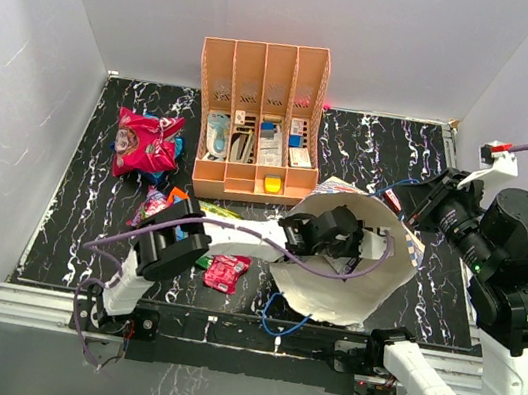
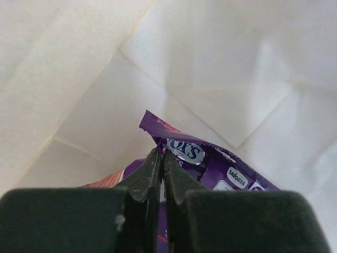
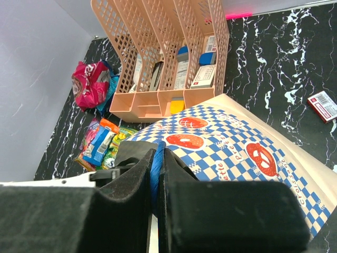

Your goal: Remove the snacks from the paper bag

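The paper bag [image 1: 350, 288] lies on its side, its mouth facing left, with its blue-red pattern outside [image 3: 226, 142] and cream inside [image 2: 210, 68]. My left gripper [image 1: 339, 232] is deep inside the bag, shut on the top corner of a purple FOX'S snack packet [image 2: 210, 166]. My right gripper [image 3: 159, 153] is shut on the bag's blue cord handle [image 3: 157, 168] and holds the bag's upper rim up. Several snacks lie out on the table: a pink one [image 1: 143, 144], a red one [image 1: 226, 272], and blue, orange and green ones [image 3: 100, 145].
An orange slotted desk organizer [image 1: 257, 120] with small boxes stands at the back middle. A small red box [image 3: 324, 105] lies on the black marbled table [image 1: 374, 145] right of the bag. White walls enclose the left, back and right.
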Robot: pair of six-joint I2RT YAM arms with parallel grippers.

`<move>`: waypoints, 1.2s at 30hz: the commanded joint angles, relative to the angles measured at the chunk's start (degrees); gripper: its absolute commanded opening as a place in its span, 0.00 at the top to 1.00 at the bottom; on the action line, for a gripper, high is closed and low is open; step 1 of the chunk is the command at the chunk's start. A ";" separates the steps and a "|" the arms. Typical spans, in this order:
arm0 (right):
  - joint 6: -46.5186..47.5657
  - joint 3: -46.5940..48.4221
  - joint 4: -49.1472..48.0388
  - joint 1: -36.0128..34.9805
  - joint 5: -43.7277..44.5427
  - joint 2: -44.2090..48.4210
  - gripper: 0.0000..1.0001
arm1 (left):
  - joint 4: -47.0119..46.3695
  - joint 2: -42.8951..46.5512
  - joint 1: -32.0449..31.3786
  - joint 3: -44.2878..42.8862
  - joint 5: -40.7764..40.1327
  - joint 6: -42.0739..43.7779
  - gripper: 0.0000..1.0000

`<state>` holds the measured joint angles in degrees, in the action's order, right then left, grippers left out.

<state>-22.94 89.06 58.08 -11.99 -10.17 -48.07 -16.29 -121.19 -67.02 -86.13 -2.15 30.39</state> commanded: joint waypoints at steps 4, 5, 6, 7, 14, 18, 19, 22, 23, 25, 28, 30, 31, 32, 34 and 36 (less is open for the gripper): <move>-0.97 -0.11 -5.04 0.04 2.18 1.25 0.92 | -2.61 15.40 -2.27 6.91 3.25 -6.98 1.00; -0.97 -0.11 -5.08 0.06 2.57 1.35 0.92 | -2.19 16.42 -2.39 7.68 3.29 -7.35 1.00; -0.97 -0.15 -5.16 0.04 3.06 1.56 0.92 | -1.59 17.59 -2.74 8.25 3.42 -7.54 1.00; -0.97 -0.19 -5.25 0.04 3.41 1.69 0.92 | -1.21 18.82 -3.02 9.05 3.66 -7.67 1.00; -1.34 -1.17 -6.23 0.04 5.20 2.45 0.92 | -0.55 31.57 -3.81 15.30 11.03 -11.45 1.00; -1.14 -2.20 -7.34 0.04 5.02 2.95 0.92 | 1.29 38.65 -3.82 15.17 11.65 -15.75 1.00; -1.19 -2.72 -7.86 0.04 5.00 3.10 0.92 | 1.94 40.42 -3.75 14.86 11.67 -16.78 1.00; -2.12 -3.43 -9.42 0.08 4.68 3.27 0.92 | 3.09 45.98 -3.77 13.37 11.95 -19.70 1.00; -3.02 -3.22 -9.76 0.04 4.53 3.06 0.92 | 3.15 47.56 -3.81 12.77 11.75 -21.10 1.00; -5.78 -2.00 -10.07 0.04 3.54 2.38 0.92 | 3.95 50.55 -3.82 11.05 10.48 -22.49 1.00; -11.88 -0.02 -11.32 0.04 1.91 1.68 0.92 | 5.80 54.42 -3.75 8.23 6.98 -23.35 1.00; -14.21 0.19 -12.30 0.04 2.04 1.67 0.92 | 6.21 56.76 -3.81 7.06 3.26 -23.09 1.00; -14.53 0.09 -12.42 0.04 3.02 1.62 0.92 | 6.52 57.96 -3.82 6.39 1.91 -22.62 1.00; -14.54 -0.20 -12.10 0.04 4.90 1.59 0.92 | 6.80 58.79 -3.86 5.88 0.36 -22.31 1.00; -14.96 -0.85 -9.71 0.04 10.95 1.37 0.92 | 7.99 59.80 -3.82 4.55 -2.74 -21.73 1.00; -15.27 -1.64 -6.73 0.04 18.32 1.09 0.92 | 9.85 60.38 -3.81 2.97 -4.80 -21.39 1.00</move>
<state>-35.24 86.59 50.96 -11.99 -3.92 -46.50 -7.99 -62.76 -70.63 -79.24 -0.08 8.82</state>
